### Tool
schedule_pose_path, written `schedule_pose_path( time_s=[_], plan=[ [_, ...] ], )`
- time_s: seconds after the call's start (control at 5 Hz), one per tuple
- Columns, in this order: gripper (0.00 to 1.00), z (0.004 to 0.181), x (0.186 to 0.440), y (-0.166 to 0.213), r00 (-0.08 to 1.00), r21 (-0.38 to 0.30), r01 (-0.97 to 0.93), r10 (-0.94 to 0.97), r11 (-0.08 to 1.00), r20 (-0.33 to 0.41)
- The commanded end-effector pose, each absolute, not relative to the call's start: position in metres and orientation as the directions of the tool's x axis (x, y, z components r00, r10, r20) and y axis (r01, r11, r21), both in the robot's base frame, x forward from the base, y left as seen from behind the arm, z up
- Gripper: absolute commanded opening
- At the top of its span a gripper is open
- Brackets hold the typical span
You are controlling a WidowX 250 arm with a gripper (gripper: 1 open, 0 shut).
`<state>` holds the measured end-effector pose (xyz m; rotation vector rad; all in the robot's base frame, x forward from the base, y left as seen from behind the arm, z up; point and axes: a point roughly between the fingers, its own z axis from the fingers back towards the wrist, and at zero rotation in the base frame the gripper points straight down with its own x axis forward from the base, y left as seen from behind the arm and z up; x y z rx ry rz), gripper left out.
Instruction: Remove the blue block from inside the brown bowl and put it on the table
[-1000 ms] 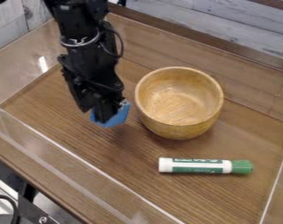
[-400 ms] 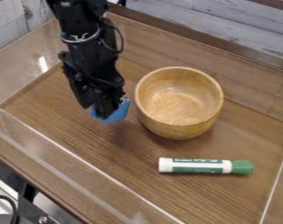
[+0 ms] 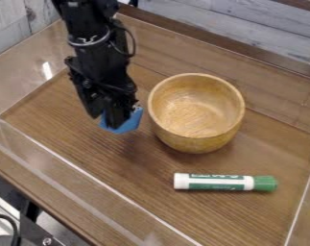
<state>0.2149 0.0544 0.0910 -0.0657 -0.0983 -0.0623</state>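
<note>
Blk end effector (image 3: 116,117) gripping soft-edged blue block (image 3: 124,122), approx 9 o'clock of round, smooth wooden bowl (image 3: 197,112).

Your arm (image 3: 96,36): black overall, built of chunky, block-like segments. Small pale spots dot its dark housings. Thin black cabling loops beside the upper segments. You have a black gripper (image 3: 116,117) with narrow, angular parts; finer markings too small to read.
</note>
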Motion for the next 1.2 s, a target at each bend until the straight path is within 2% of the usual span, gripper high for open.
schedule_pose_path(
  time_s=[0.0, 0.4, 0.6, 1.0],
  plan=[
    [0.0, 0.101, 0.224, 0.06, 0.989, -0.051, 0.052, -0.044, 0.997, 0.138],
    [0.0, 0.099, 0.225, 0.064, 0.991, -0.055, 0.042, -0.034, 0.998, 0.132],
    [1.0, 0.099, 0.225, 0.065, 0.991, -0.058, 0.036, -0.028, 0.998, 0.13],
    [1.0, 0.116, 0.232, 0.065, 0.988, -0.075, 0.02, -0.008, 0.997, 0.153]
  ],
)
